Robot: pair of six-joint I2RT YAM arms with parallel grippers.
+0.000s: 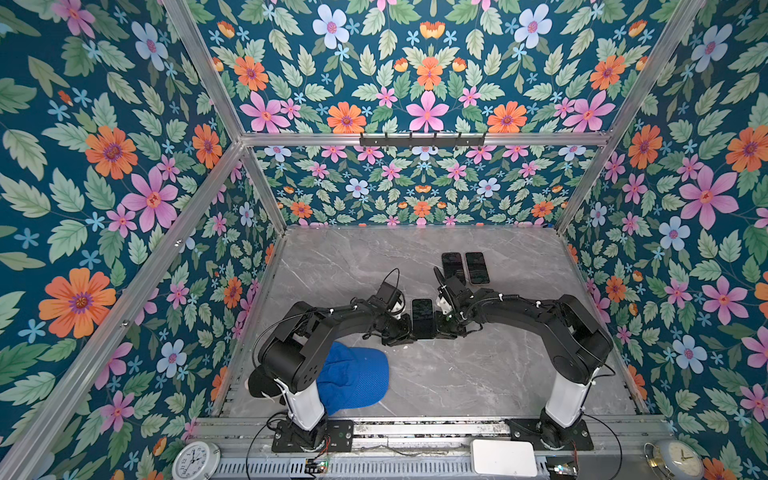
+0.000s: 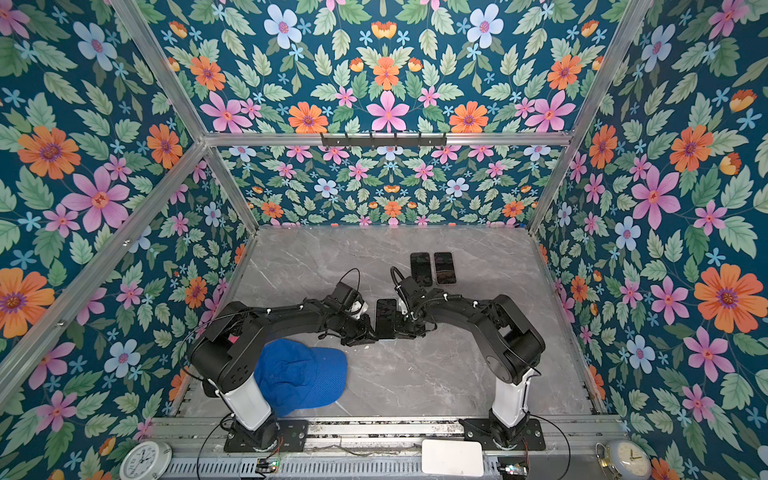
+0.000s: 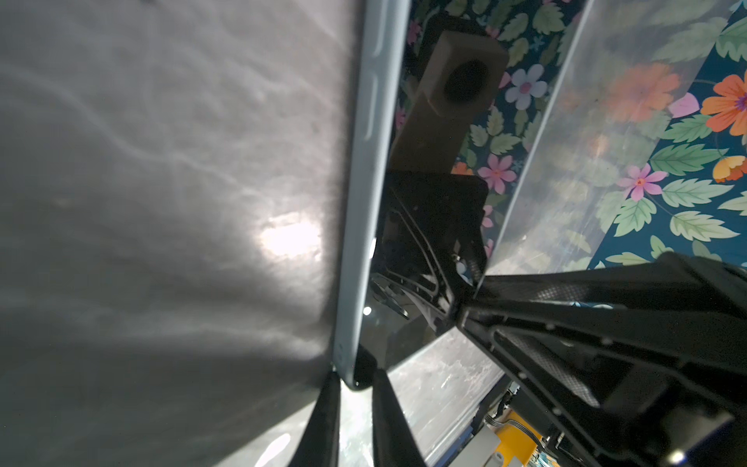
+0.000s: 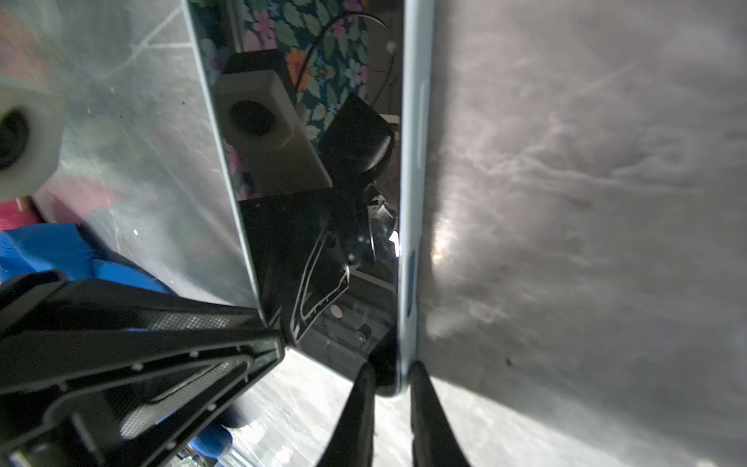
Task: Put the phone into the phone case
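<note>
Left claw (image 3: 355, 380), right claw (image 4: 391, 378) pinching phone (image 1: 422, 316), in case (image 4: 413, 161)

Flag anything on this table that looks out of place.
The blue mesh cap lies front left on the grey marble table; it has no part in a phone job. Nothing else stands out: the left gripper and right gripper pinch the near corners of the pale-blue-rimmed black phone, and two dark phones lie together behind.
</note>
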